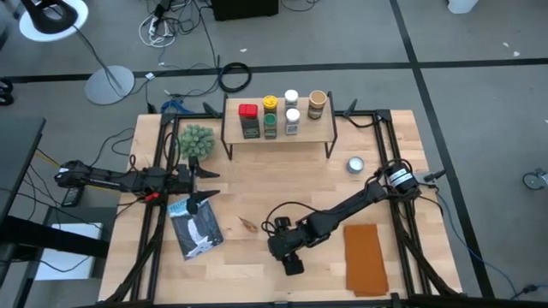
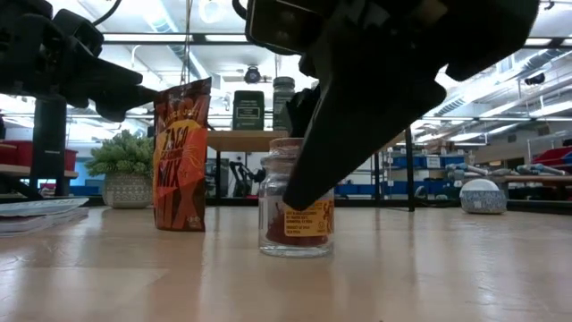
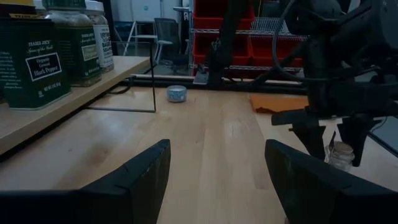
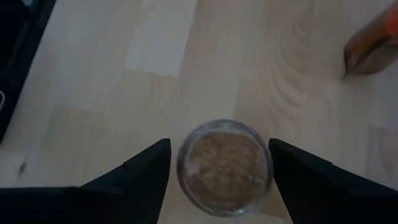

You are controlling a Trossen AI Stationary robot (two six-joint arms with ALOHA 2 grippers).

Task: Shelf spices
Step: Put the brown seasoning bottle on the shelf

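A small glass jar (image 4: pixel 224 165) of red-brown spice with a yellow label (image 2: pixel 308 219) stands upright on the table, near its front middle. My right gripper (image 4: pixel 219 146) slants down over the jar, open, with one finger on either side of its top. The gripper's body (image 1: pixel 282 244) hides the jar in the high view. The shelf (image 1: pixel 278 133) stands at the table's far edge with several spice jars and tins (image 1: pixel 271 115) on its wooden top. My left gripper (image 3: pixel 217 180) waits open and level at the table's left (image 1: pixel 205 184), holding nothing.
An orange spice packet (image 2: pixel 183 156) stands left of the jar. A magazine (image 1: pixel 197 227) lies at the front left and an orange cloth (image 1: pixel 364 257) at the front right. A fuzzy green plant ball (image 1: pixel 195 141) and a round silvery tin (image 1: pixel 355 164) flank the shelf.
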